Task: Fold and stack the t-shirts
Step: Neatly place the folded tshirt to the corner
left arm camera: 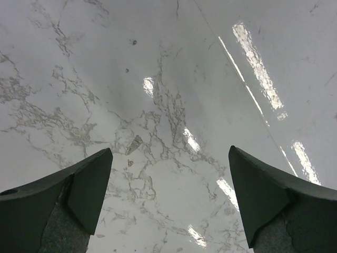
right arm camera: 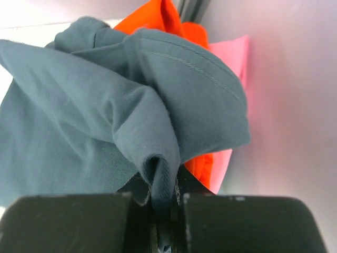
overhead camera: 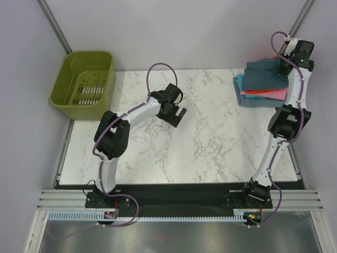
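No text, label, brand, number or sign can be read in any of the views.

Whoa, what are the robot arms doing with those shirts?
The right gripper is pinching the blue-grey shirt, which lies folded on top of the folded pile of red-orange shirt, pink shirt and teal shirt at the far right corner of the table. The left gripper hangs open mid-table, holding nothing.
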`<state>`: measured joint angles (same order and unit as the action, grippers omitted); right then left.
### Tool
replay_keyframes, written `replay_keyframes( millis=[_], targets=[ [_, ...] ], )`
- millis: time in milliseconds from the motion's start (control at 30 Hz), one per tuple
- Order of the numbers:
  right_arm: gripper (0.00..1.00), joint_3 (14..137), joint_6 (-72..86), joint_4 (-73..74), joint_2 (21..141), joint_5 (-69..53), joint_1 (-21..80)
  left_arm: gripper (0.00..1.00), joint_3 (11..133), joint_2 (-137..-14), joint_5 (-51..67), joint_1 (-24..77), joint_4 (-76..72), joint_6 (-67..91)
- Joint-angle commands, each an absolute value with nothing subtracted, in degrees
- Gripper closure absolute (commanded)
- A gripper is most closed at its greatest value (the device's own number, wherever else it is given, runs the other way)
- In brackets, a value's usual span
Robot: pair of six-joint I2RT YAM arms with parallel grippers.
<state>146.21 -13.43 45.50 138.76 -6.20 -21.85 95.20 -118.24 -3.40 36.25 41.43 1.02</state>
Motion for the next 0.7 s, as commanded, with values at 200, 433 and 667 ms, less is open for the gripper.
replay_keyframes(
  millis=[200, 433, 667],
  targets=[
    [1.0, 150.65, -14.23, 33.49, 140.1, -1.5, -20.74, 0.01, 94.48, -115.22, -6.5, 37.0, 40.34, -2.02],
    [0.16, 149.06, -14.15, 30.59, 138.08, 4.55, -20.48, 0.01, 95.01, -115.84, -7.12, 37.88, 40.17, -1.93],
    [0.07, 146.18, -10.47, 30.59, 125.0, 3.36, -20.39, 0.01, 94.83, -115.4, -8.17, 37.97, 39.64, -1.58]
  ],
)
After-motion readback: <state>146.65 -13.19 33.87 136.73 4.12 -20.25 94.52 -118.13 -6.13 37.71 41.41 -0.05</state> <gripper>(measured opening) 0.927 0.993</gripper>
